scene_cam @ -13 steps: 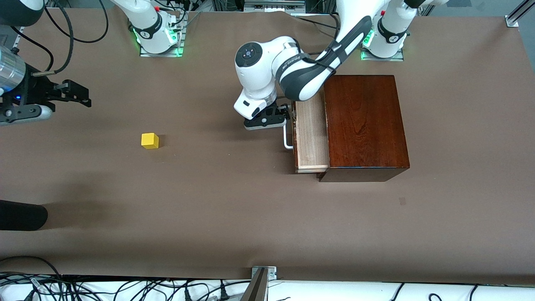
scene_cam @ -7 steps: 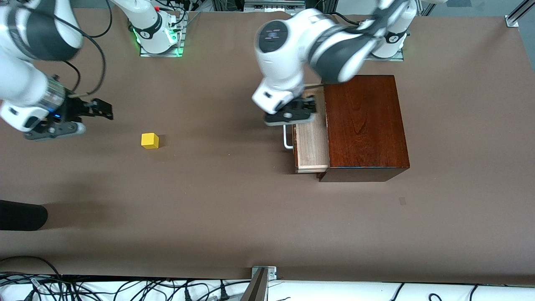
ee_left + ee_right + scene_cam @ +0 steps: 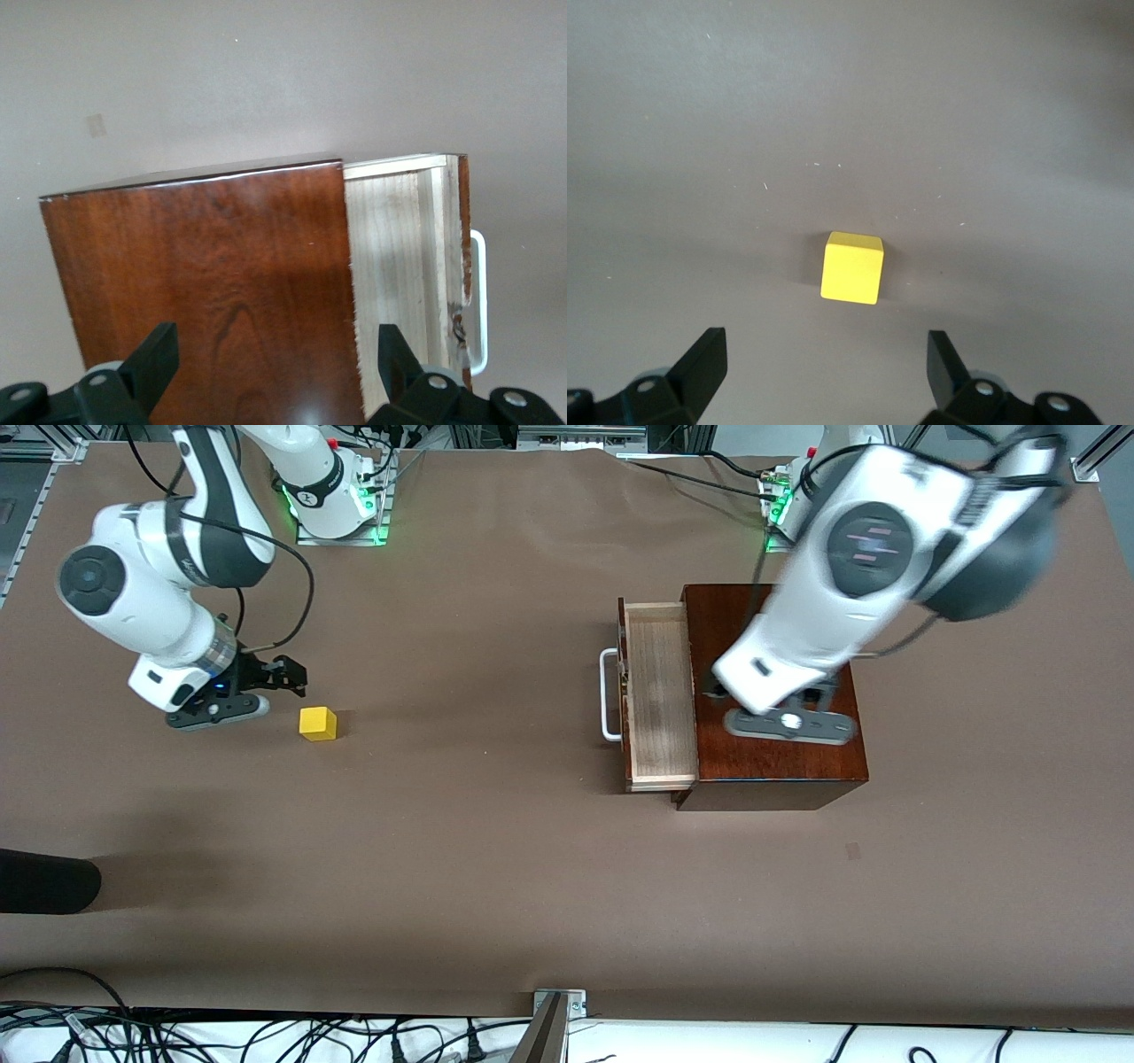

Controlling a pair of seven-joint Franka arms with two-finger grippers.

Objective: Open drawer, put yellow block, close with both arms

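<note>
So far only the first step looks done: the drawer [image 3: 657, 695] stands pulled out of the wooden box [image 3: 772, 691], its pale tray bare and its white handle [image 3: 608, 694] free of any grip. Nothing lies in it yet.

The left claw [image 3: 788, 724] hangs over the box top, its fingers [image 3: 156, 354] spread wide with nothing between them; in the left wrist view the open tray and handle lie off to one side of the claw, toward the right arm's end of the worktop [image 3: 496, 850].

The right claw [image 3: 232, 700] is still well above the worktop, coming down toward the yellow block [image 3: 318, 723], which sits on the brown surface toward the drawer from that claw. Its fingers [image 3: 700, 365] are spread too, empty, and in the right wrist view the block [image 3: 851, 266] lies ahead of the fingertips, roughly centred in the gap, not yet between them.

Left to do, by my reading: grasp the block, carry it to the tray, release it, then push the drawer shut with both arms.
</note>
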